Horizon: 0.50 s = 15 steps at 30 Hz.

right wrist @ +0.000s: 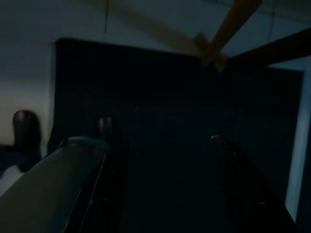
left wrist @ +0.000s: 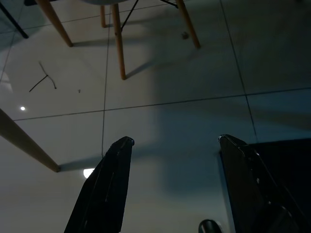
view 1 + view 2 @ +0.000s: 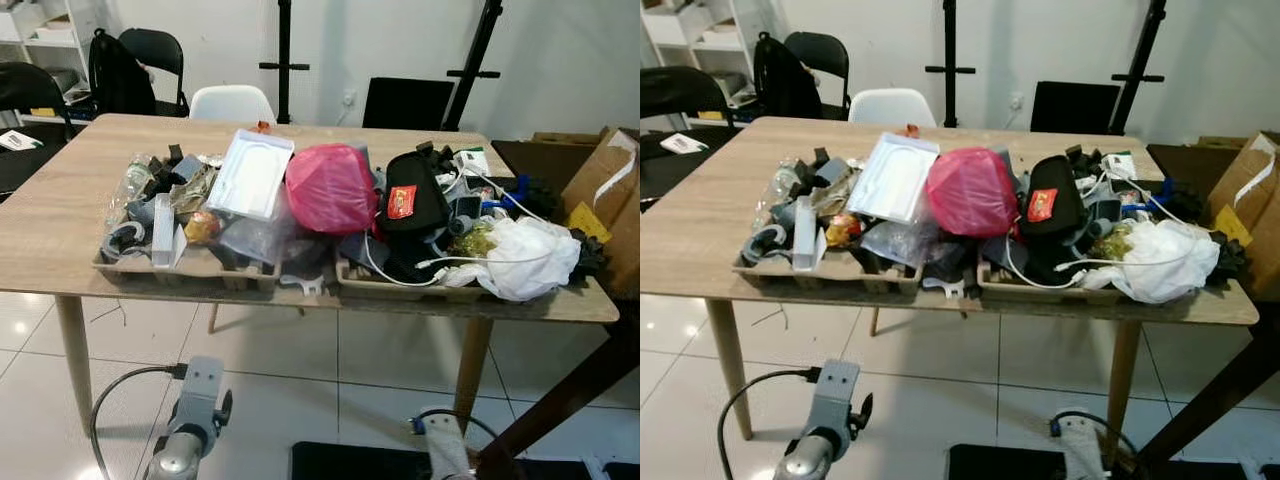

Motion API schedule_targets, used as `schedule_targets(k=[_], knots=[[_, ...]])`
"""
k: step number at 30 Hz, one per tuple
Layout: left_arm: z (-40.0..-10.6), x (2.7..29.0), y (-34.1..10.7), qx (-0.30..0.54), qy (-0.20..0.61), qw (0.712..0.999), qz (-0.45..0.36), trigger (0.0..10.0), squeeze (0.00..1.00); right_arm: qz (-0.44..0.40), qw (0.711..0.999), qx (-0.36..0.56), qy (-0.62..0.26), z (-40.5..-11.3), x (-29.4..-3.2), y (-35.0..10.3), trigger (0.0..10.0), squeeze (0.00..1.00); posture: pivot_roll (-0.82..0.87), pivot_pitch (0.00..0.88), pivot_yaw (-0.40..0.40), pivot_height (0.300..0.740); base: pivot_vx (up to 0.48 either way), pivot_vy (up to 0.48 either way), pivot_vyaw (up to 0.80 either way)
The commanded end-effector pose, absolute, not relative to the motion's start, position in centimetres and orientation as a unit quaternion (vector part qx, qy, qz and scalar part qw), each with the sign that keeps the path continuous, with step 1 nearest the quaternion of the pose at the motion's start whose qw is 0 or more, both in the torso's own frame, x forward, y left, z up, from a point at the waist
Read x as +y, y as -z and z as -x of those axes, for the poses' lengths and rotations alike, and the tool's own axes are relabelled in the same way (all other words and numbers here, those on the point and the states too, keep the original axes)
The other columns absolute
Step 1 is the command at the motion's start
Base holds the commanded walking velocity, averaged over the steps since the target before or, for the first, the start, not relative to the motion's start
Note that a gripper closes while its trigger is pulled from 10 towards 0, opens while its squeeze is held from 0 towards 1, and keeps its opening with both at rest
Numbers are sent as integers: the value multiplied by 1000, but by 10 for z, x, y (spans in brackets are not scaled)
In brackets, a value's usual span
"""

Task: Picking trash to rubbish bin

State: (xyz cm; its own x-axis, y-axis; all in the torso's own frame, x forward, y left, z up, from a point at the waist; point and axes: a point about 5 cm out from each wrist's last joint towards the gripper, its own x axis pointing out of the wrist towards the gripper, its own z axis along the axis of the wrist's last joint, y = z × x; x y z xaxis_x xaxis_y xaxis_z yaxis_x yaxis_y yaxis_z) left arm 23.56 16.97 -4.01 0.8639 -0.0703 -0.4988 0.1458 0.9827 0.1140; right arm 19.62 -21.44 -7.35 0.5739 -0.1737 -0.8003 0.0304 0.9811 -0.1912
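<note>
Counter (image 3: 60, 230): a wooden top on tapered legs, in front of the robot; it carries all the trash at a height the arms would have to be raised to reach.
Left tray (image 3: 190, 268): a shallow cardboard tray at the near edge, heaped with a crushed clear bottle (image 3: 132, 180), grey scraps and a white lidded container (image 3: 250, 172) leaning on the pile; the tray keeps loose pieces together.
Pink bag (image 3: 330, 187): a knotted, bulging bag resting between the two heaps, on top and unobstructed, so a likely first pick.
Right tray (image 3: 380, 288): holds a black pouch with a red label (image 3: 408, 200), white cables and a crumpled white plastic bag (image 3: 525, 255) that spills over the tray's rim.
Cardboard box (image 3: 610, 195): open, just beside the counter's right end; whether it serves as the bin cannot be told.
Left gripper (image 2: 172, 187): low, pointed at the tiled floor (image 2: 170, 92), fingers spread wide, holding nothing; the arm is moving slowly.
Right gripper (image 1: 160, 179): also low, over a dark mat; fingers parted and empty, though the view is dim.
Stage: judged to be the approach, with no item grasped yet.
</note>
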Motion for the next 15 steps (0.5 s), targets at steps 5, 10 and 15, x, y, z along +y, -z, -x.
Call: schedule_targets(k=[5,10,15], knots=[[-221,167,44,259,137,954,-67,10000,0,61,911,407,-36,-212,-210,61,10000,0,-13,31,7,740,0,0,0],[-211,162,37,244,225,943,0,10000,0,50,914,373,-154,-219,-202,52,10000,0,-6,35,-3,740,0,0,0],[-196,182,5,211,328,919,58,10000,0,-47,902,325,-280,-232,-202,24,10000,0,0,42,-15,740,0,0,0]])
